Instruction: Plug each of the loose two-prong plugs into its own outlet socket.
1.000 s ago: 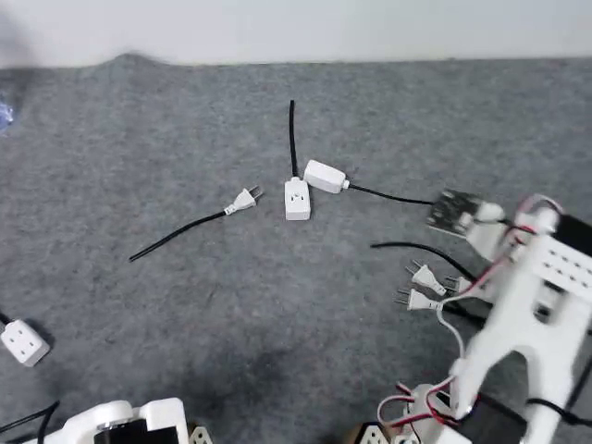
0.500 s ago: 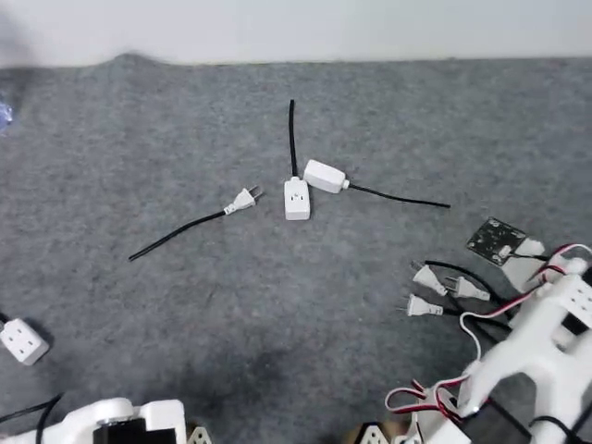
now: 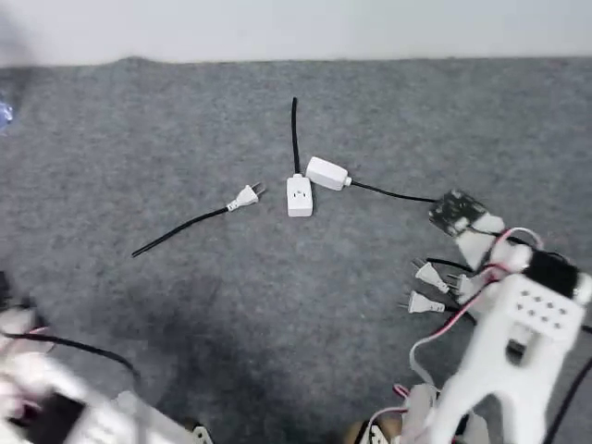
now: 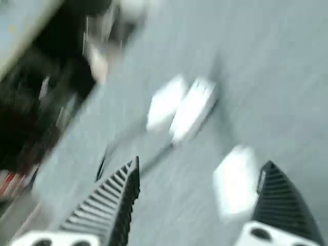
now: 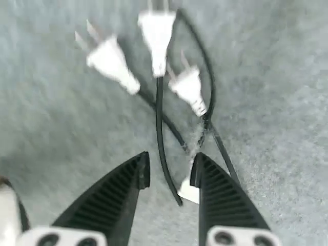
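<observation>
Grey carpet-textured tabletop (image 3: pixel 185 305). White two-prong plug on thin black cord (image 3: pixel 245 196) lies loose mid-tabletop, prongs aimed at white block-shaped outlet socket (image 3: pixel 299 196); near it, not inserted. Second white socket block (image 3: pixel 326 173) just beside first, its black cord trailing right. Three more white two-prong plugs (image 5: pixel 110 61) bunched near right claw (image 5: pixel 169 166), prongs pointing away from it, black cords crossing. Right claw narrowly parted, gripping nothing, one cord lying under gap. Left claw (image 4: pixel 200 174) spread wide, empty; blurred white blocks (image 4: pixel 182 107) on tabletop beyond.
</observation>
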Robot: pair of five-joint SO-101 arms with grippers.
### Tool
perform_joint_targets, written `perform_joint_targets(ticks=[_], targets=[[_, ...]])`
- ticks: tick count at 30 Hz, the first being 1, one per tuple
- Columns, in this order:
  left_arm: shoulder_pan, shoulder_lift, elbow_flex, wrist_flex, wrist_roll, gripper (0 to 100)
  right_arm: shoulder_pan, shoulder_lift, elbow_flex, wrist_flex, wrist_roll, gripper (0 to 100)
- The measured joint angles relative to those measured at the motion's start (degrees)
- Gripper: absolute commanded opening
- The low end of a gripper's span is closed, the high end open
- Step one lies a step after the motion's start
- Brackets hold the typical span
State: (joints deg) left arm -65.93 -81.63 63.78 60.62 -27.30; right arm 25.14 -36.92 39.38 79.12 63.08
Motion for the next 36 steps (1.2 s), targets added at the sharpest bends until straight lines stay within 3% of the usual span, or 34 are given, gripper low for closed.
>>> perform_joint_targets(ticks=[3,6,11,16,23,27,32,36], targets=[[15.12,-16.35,-10.2,8.0,11.34,35,-6.15,-5.19,3.69,0.62,-8.79,13.1],[26.37,-20.13,-18.37,11.34,15.56,35,-13.36,-8.88,8.7,0.62,-15.3,13.0],[31.12,-13.36,-19.96,9.93,17.32,35,-26.2,-12.31,15.74,-1.49,-25.85,12.9],[36.84,-11.78,-17.58,1.49,17.41,34,-34.81,-12.84,19.87,-7.3,-34.37,12.8],[50.29,-11.25,-5.19,-12.22,17.76,34,-38.24,-13.1,28.04,-20.66,-42.99,12.6],[57.58,-10.55,3.16,-19.25,18.46,29,-38.15,-13.1,33.41,-28.31,-46.15,12.6],[61.89,-9.41,8.79,-26.46,27.08,25,-36.22,-13.1,39.21,-37.8,-46.51,12.6],[65.93,-2.46,7.74,-27.16,29.36,25,-34.9,-13.1,40.97,-42.37,-46.51,12.6]])
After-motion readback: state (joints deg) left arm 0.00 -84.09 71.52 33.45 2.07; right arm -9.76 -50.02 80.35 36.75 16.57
